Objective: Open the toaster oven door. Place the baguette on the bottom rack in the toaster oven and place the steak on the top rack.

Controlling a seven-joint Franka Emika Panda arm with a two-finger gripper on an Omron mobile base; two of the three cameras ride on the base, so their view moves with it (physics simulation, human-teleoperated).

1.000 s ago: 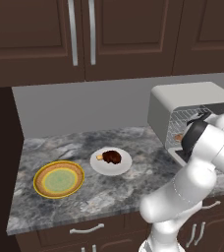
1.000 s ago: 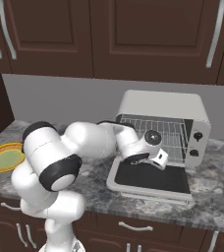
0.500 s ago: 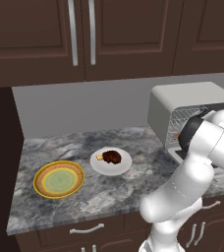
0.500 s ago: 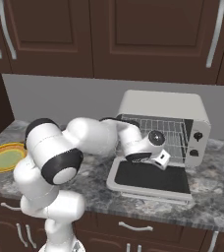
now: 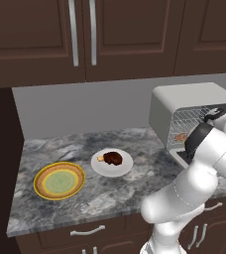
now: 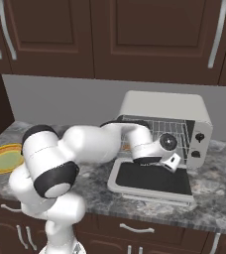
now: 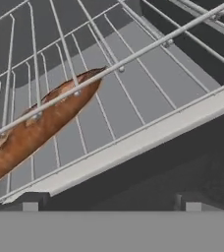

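Note:
The toaster oven [image 6: 164, 106] stands open, its door [image 6: 152, 178] lying flat on the counter. Inside, the tan baguette [image 7: 40, 128] lies slantwise on the bottom rack [image 7: 84, 142], and a rack's front wire crosses in front of it. The loaf also peeks out as the baguette [image 5: 181, 137] low in the oven. My gripper [image 7: 111, 209] is open and holds nothing, just outside the oven's front lip and pointed at the loaf. The top rack [image 6: 172, 130] is bare where it shows. The steak [image 5: 113, 158] sits on a white plate [image 5: 97, 167] to the oven's left.
A yellow-rimmed plate [image 5: 59, 180] lies farther left on the grey stone counter [image 5: 100, 198]. Two knobs [image 6: 199, 138] sit on the oven's right front. Dark cabinets [image 5: 85, 34] hang above. My own arm [image 6: 95, 144] reaches across in front of the oven's left side.
The hand has stayed at the oven's mouth with only slight shifts of the arm. The jaws have stayed open, and the baguette and steak have not moved.

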